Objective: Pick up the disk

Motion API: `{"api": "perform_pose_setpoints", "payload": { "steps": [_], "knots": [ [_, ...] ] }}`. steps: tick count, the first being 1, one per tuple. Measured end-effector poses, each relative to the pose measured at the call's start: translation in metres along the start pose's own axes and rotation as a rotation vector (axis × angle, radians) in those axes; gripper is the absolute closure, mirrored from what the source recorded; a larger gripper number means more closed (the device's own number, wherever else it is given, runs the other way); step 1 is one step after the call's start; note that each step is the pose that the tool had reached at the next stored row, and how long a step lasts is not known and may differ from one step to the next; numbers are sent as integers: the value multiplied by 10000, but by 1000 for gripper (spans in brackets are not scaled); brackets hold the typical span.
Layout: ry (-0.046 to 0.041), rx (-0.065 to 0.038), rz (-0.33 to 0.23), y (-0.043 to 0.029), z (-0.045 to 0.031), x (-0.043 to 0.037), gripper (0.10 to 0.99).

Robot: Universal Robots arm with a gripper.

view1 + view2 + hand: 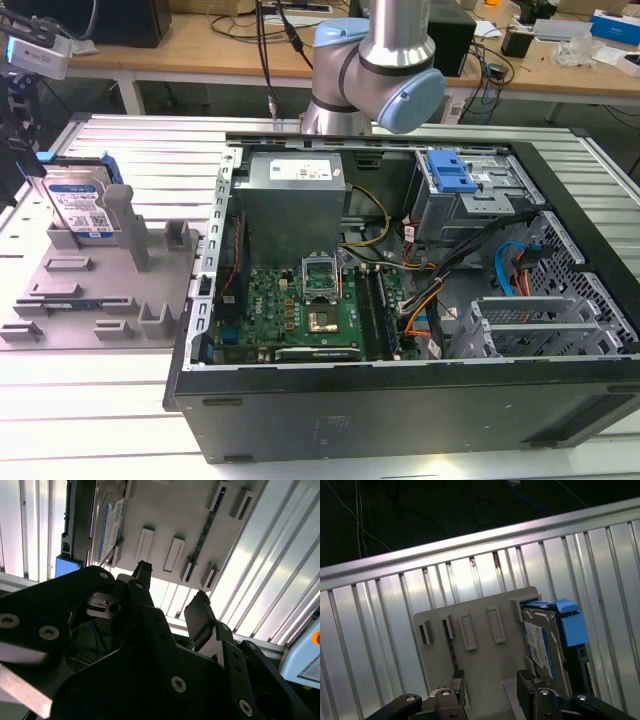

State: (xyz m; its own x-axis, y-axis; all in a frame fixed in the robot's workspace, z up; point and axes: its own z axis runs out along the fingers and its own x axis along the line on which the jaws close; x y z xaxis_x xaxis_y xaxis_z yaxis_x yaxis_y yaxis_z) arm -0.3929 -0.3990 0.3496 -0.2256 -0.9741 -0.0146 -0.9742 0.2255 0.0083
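The disk (80, 205) stands upright on its edge in a slot at the far corner of the grey fixture (100, 290), at the exterior view's left. It is silver with a white-and-blue label and blue rails. In both wrist views the disk (545, 647) (110, 525) sits at one side of the fixture (475, 630) (170, 515). My gripper (491, 684) (172, 590) hangs above the fixture, open, with nothing between its black fingers (457, 685). It is off to the side of the disk and apart from it.
An open computer case (400, 400) lies on the slatted metal table (120, 140) at the exterior view's right, with a blue drive bracket (450, 172) inside. The fixture has upright posts (135, 230). The arm (375, 60) rises behind the case. Workbenches stand behind.
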Motion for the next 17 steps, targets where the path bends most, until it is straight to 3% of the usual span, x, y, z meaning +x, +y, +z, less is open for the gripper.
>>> {"api": "perform_pose_setpoints", "payload": {
  "steps": [2,10,17],
  "knots": [
    [0,-1,-31,-1,1,-2,545],
    [12,-16,-1027,7,6,-40,545],
    [26,-17,-1269,69,17,-306,545]
  ]
}}
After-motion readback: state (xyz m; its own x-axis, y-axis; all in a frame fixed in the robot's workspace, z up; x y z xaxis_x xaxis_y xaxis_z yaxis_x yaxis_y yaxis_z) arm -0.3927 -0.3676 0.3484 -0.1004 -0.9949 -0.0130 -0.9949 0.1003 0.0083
